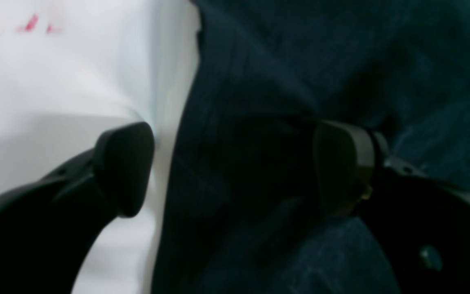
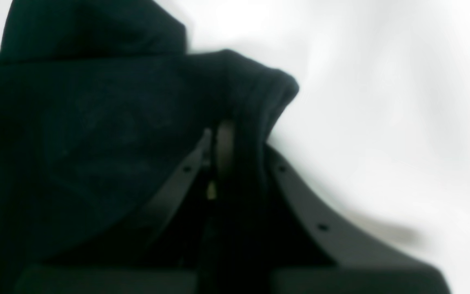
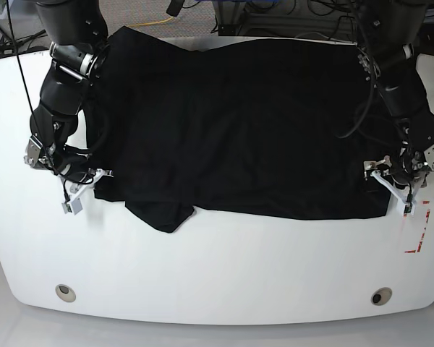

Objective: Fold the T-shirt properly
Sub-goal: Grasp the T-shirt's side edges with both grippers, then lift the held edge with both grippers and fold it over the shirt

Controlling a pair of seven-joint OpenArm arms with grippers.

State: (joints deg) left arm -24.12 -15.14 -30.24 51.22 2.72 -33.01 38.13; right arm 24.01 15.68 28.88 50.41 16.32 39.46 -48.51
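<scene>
While the black T-shirt (image 3: 231, 123) lies spread over the white counter (image 3: 217, 267), the right end effector (image 2: 229, 143) pinches its edge and the left end effector (image 1: 235, 163) sits spread wide over the other edge, so it probably must pinch next before both lift

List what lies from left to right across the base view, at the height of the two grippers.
Bare white table → right gripper, shut on the T-shirt's edge → black T-shirt → left gripper, open → red tape marks.
</scene>
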